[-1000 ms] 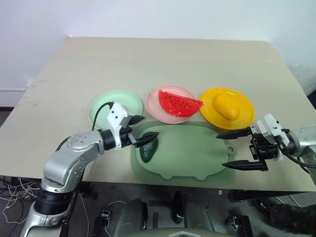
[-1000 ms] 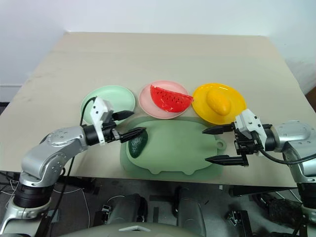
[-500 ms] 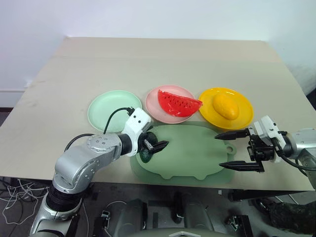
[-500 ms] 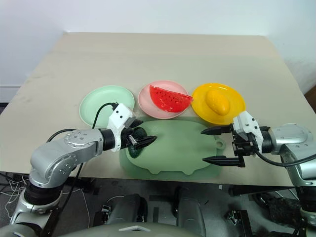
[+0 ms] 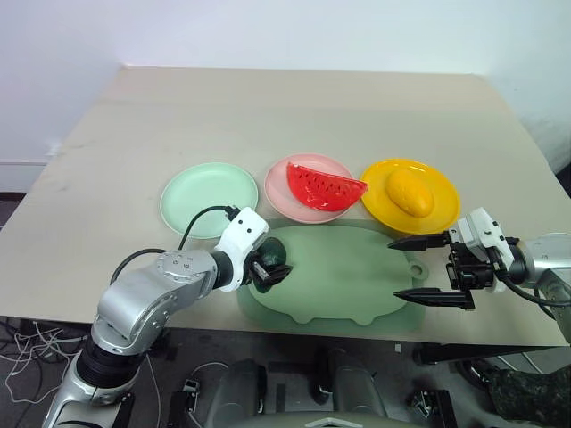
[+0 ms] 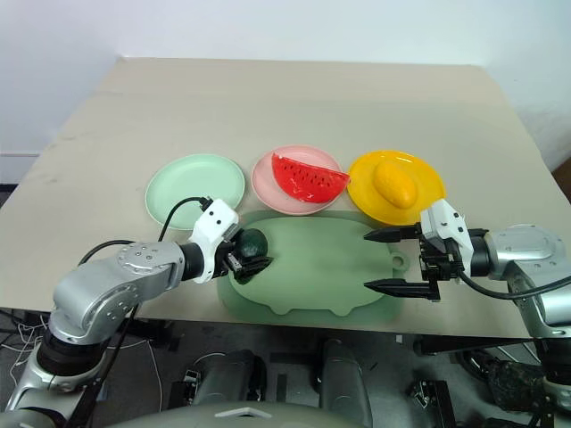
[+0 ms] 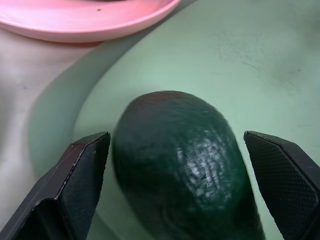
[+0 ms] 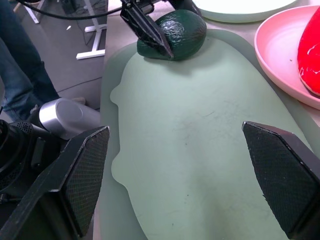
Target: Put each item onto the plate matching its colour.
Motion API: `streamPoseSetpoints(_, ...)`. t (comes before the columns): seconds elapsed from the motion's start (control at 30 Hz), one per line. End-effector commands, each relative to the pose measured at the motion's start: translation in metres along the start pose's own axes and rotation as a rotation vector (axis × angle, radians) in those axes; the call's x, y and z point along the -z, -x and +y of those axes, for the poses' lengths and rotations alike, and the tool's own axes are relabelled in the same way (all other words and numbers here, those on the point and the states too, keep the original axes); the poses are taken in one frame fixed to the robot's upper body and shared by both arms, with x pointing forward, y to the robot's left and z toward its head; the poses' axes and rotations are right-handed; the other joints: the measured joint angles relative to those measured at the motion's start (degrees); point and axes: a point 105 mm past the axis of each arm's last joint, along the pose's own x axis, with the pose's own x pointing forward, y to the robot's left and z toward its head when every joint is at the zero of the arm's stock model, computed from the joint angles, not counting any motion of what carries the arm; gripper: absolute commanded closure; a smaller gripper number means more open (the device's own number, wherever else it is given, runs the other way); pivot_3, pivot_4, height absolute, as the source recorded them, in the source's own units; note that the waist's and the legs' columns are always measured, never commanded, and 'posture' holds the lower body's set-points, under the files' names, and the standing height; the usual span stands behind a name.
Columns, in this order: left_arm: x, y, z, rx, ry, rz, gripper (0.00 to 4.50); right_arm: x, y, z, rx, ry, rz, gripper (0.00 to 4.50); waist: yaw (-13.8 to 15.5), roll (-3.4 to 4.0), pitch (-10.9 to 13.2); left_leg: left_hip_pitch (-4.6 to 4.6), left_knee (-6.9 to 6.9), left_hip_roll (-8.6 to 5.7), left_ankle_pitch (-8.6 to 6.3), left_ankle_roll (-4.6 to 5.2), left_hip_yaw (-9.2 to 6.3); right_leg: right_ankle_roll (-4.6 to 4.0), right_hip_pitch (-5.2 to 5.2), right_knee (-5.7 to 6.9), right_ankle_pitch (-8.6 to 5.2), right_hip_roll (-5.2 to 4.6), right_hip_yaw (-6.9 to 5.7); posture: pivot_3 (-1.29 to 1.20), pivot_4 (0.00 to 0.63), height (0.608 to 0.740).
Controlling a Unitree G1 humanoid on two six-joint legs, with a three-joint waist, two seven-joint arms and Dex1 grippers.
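A dark green avocado lies at the left end of the pale green board. My left gripper has a finger on each side of it, not yet shut on it; the left wrist view shows the avocado in the gap between both fingers. The red watermelon wedge rests on the pink plate, and the yellow-orange mango on the yellow plate. Nothing is on the mint green plate. My right gripper hangs open over the board's right end, holding nothing.
The three plates stand in a row just behind the board, which lies at the table's front edge. Bare tabletop stretches behind the plates. A person's leg stands on the floor beyond the table in the right wrist view.
My left gripper has tipped down over the avocado and its fingers now stand open on either side of it. The right arm has stayed still.
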Motion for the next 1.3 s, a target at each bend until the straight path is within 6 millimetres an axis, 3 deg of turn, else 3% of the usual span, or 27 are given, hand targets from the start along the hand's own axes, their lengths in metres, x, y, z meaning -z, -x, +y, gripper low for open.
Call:
streamPoseSetpoints(0.03,-0.002,-0.004,0.0,-0.009,-0.019,-0.025,1.21,-0.012,0.001,0.001,0.006,0.045,-0.027,0.0,0.0,0.0,0.0,0.0,0.0,0.0,0.0,0.0,0.0,0.0,0.0,0.0,0.0,0.0,0.0,0.0,0.15,0.736)
streamPoseSetpoints(0.07,-0.001,-0.006,0.0,-0.01,-0.018,-0.027,1.39,-0.012,0.001,0.001,0.008,0.044,-0.028,0.0,0.0,0.0,0.0,0.01,0.0,0.0,0.0,0.0,0.0,0.0,0.0,0.0,0.0,0.0,0.0,0.0,0.15,0.736)
streamPoseSetpoints(0.27,0.004,-0.011,0.003,-0.02,-0.029,-0.026,1.39,-0.012,0.001,0.0,0.017,0.045,-0.029,0.0,0.0,0.0,0.0,0.08,0.0,-0.01,0.0,0.0,-0.01,0.0,0.11,-0.01,0.0,0.0,0.0,0.0,0.15,0.736)
streamPoseSetpoints(0.43,-0.023,-0.008,0.02,-0.04,-0.047,-0.17,1.39,-0.014,-0.001,-0.002,0.022,0.049,-0.031,0.0,0.0,0.0,0.0,0.11,0.02,-0.01,0.0,0.0,-0.04,0.0,0.17,-0.01,0.0,0.0,-0.02,0.0,0.15,0.736)
streamPoseSetpoints(0.57,-0.055,0.002,0.055,-0.125,0.014,-0.335,1.39,-0.013,-0.003,-0.004,0.016,0.053,-0.028,0.0,0.1,-0.03,0.0,0.08,0.05,0.0,0.0,0.0,-0.05,0.0,0.16,0.0,0.0,0.0,-0.03,0.0,0.15,0.736)
streamPoseSetpoints(0.7,-0.071,0.017,0.093,-0.252,0.031,-0.412,1.39,-0.013,-0.005,-0.006,0.011,0.057,-0.025,0.0,-0.1,-0.03,0.0,0.08,0.07,-0.01,0.0,0.01,-0.05,0.0,0.16,0.0,0.0,0.01,-0.05,0.0,0.15,0.736)
streamPoseSetpoints(0.8,-0.069,0.029,0.127,-0.375,0.021,-0.432,1.39,-0.014,-0.007,-0.009,0.009,0.062,-0.031,0.0,-0.1,-0.02,0.0,0.1,0.06,-0.01,0.0,0.0,-0.01,0.0,0.16,0.01,0.01,0.01,-0.05,0.0,0.15,0.736)
streamPoseSetpoints(0.9,-0.061,0.034,0.149,-0.466,0.006,-0.444,1.39,-0.015,-0.009,-0.01,0.005,0.065,-0.034,0.0,0.0,-0.02,0.0,0.1,0.07,-0.01,0.0,0.0,-0.01,0.0,0.16,0.01,0.01,0.01,-0.06,0.0,0.15,0.736)
streamPoseSetpoints(1.07,-0.048,0.034,0.162,-0.519,-0.063,-0.417,1.39,-0.015,-0.009,-0.011,-0.005,0.071,-0.028,0.0,0.2,-0.05,0.0,0.06,0.09,-0.01,0.0,0.0,-0.02,0.01,0.16,-0.01,0.02,-0.03,-0.08,0.0,0.15,0.736)
streamPoseSetpoints(1.3,-0.032,0.028,0.171,-0.533,-0.034,-0.38,1.39,-0.016,-0.009,-0.012,-0.014,0.081,-0.023,0.0,0.0,-0.05,0.0,0.08,0.08,0.01,0.0,0.0,-0.01,0.01,0.16,0.0,0.02,-0.03,-0.09,0.0,0.15,0.736)
